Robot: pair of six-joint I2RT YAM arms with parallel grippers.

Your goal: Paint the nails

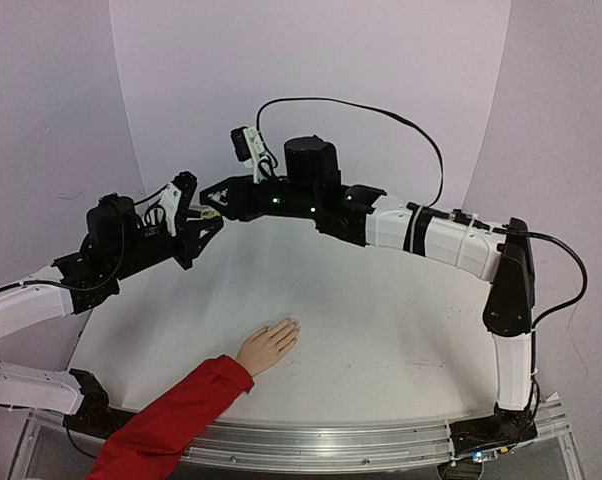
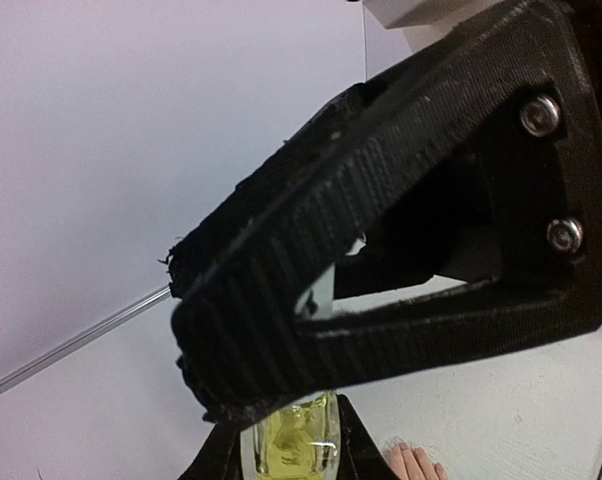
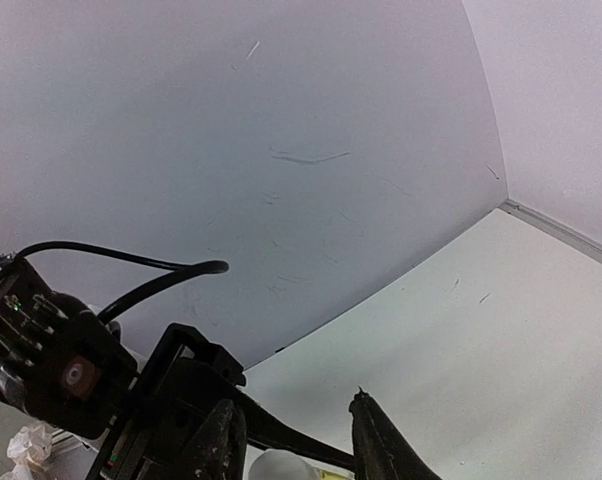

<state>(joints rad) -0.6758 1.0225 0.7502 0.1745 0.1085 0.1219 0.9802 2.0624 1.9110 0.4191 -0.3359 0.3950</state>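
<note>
Upper centre: left gripper pinches a small translucent yellow-green bottle. Right gripper, jaws spread, brackets its white cap. Lower centre: the pale nails look bare; painting apparently not begun.

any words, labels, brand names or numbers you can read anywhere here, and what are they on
None can be read in any view.
Small yellow-green bottle held in the left gripper: no label shows on the part in view.
Black and white robot arms: no lettering can be made out.
Bright red sleeve: plain, no print.
</note>
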